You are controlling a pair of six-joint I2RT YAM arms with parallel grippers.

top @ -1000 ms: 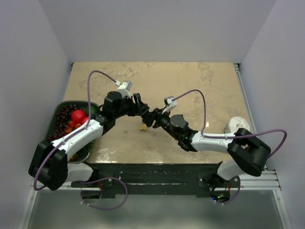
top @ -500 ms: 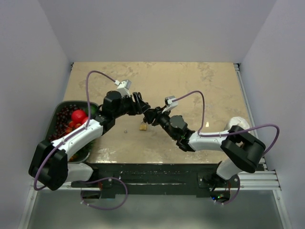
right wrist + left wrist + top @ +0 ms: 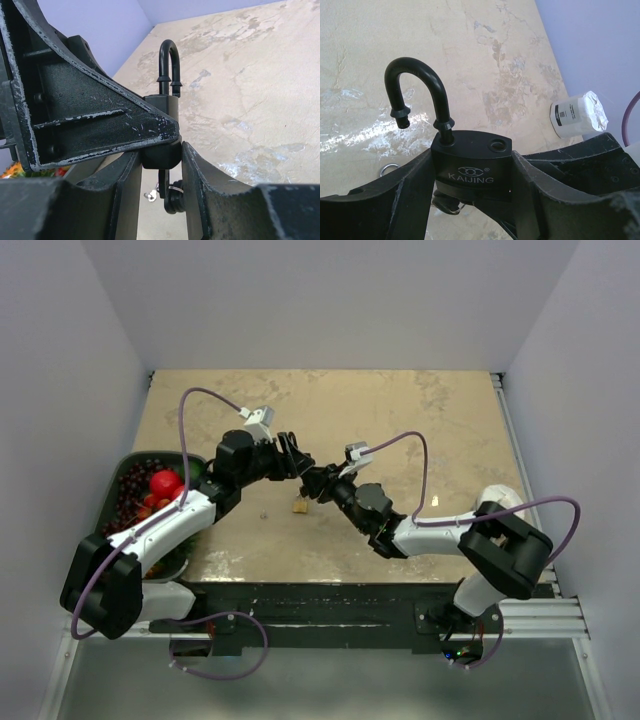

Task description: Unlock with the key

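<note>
Pinching padlock body: left pincer; right pincer flanks key, grip unclear.

Both arms reach in from their bases and meet in the middle: the left arm stretches forward and to the right, while the right arm bends at its elbow and lies low, pointing left. The left gripper has its jaws clamped on the body of the padlock. The right gripper sits nose to nose with it, its fingers flanking the lock's underside, though I can't tell whether they grip anything.
</note>
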